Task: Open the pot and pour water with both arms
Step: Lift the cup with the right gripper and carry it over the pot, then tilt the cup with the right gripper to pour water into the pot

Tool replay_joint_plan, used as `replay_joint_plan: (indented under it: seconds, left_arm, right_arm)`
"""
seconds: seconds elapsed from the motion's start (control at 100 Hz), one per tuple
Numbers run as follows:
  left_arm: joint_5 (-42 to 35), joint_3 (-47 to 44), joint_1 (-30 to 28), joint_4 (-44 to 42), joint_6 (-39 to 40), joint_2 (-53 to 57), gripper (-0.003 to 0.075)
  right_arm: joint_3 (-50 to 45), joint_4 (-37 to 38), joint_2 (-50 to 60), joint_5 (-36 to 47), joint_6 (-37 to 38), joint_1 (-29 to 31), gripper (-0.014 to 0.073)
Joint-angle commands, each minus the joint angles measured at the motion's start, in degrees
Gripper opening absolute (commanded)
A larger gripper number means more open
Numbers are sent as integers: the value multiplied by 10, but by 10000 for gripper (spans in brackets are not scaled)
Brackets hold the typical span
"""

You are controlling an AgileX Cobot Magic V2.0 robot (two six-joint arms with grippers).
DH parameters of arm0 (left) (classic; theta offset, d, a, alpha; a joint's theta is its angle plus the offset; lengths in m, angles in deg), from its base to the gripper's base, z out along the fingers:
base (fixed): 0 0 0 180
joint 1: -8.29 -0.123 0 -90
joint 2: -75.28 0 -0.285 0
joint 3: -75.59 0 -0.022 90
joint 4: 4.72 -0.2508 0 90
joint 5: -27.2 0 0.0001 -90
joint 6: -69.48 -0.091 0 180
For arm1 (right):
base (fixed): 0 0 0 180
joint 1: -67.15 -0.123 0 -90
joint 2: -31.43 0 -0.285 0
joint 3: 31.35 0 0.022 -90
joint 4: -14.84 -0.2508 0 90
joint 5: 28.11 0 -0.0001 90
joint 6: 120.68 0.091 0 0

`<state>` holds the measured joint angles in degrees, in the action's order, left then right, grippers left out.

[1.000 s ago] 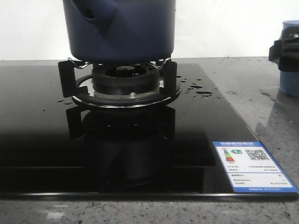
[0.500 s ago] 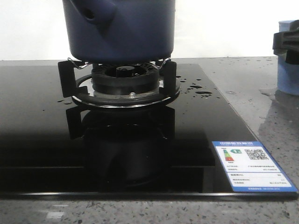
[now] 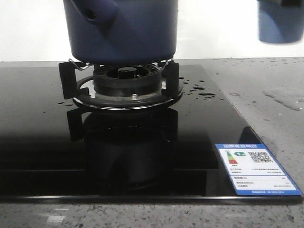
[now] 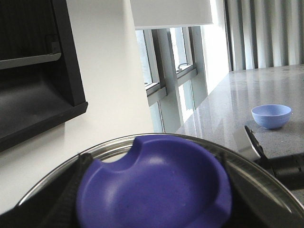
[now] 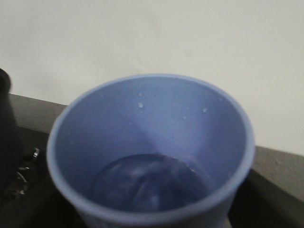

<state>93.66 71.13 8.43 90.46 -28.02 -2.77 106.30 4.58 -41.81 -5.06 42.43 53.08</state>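
Note:
The dark navy pot [image 3: 123, 28] stands on the burner [image 3: 127, 83] of the black hob; its top is cut off from view. My left gripper [image 4: 152, 194] is shut on the purple-blue knob [image 4: 156, 185] of a metal-rimmed lid [image 4: 118, 147] and holds it up in the air. My right gripper [image 5: 149, 221] holds the pale blue cup [image 5: 152, 147], which hangs high at the right in the front view [image 3: 281, 23]. Water [image 5: 149, 183] lies in the cup's bottom. Drops [image 3: 206, 94] lie on the hob right of the burner.
A thin puddle [image 3: 285, 99] shines on the grey counter at the right. An energy label [image 3: 256, 168] sits on the hob's front right corner. A small blue bowl [image 4: 271, 116] stands on a far counter in the left wrist view.
The cup has risen from the counter at the right edge up to the top of the front view and shifted a little left. The pot has not moved.

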Motion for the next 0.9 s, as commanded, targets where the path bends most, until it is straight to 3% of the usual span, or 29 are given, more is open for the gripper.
replay_joint_plan:
  seconds: [0.0,0.26,0.48,0.69,0.89]
  left_arm:
    - [4,22,1,60,6,16,209]
    - [4,22,1,60,6,16,209]
    - [4,22,1,69,6,16,209]
    - [4,22,1,75,6,16,209]
    - [4,22,1,75,6,16,209]
  right_arm:
    - [67,47,19,5,4,-17,293]
    - [207,121,-13,-94,4,-94,293]
    - [306,192,-69,-173,4,-117,293]
    - [375,264,-115,-196,4,-134,293]
    - [399,379,-150,-205,4,-153,293]
